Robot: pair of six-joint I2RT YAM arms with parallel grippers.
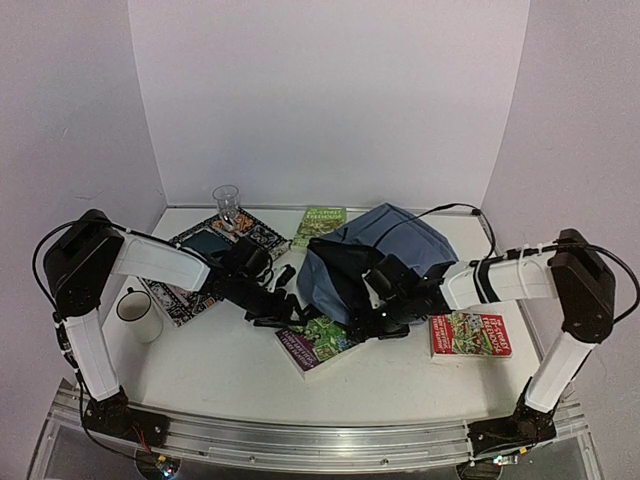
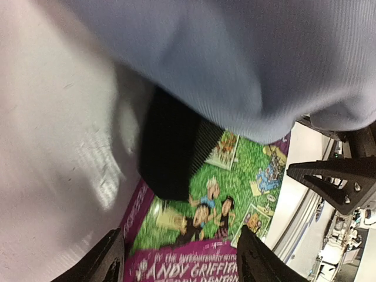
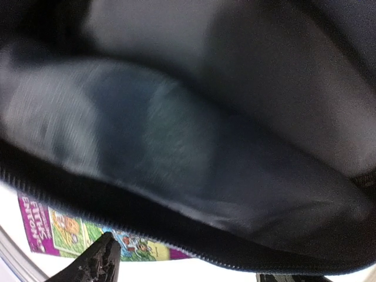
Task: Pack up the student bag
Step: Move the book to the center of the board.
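Observation:
The grey-blue student bag (image 1: 385, 245) lies at the table's middle back, its mouth facing front. My left gripper (image 1: 278, 308) is open and empty, low over a purple-and-green comic book (image 1: 320, 345). In the left wrist view the gripper (image 2: 181, 261) straddles the book's cover (image 2: 217, 200), with the bag's fabric (image 2: 247, 59) and a black strap (image 2: 170, 147) just beyond. My right gripper (image 1: 378, 312) is at the bag's mouth. In the right wrist view this gripper (image 3: 188, 273) is open, the bag's zipper rim (image 3: 176, 249) runs across above it, and the dark inside (image 3: 176, 135) fills the view.
A red book (image 1: 470, 335) lies at the right. A green book (image 1: 318, 225) is behind the bag. A patterned book (image 1: 205, 265) lies at the left under the left arm. A white mug (image 1: 135, 308) stands at the left edge. A glass (image 1: 227, 205) stands at the back.

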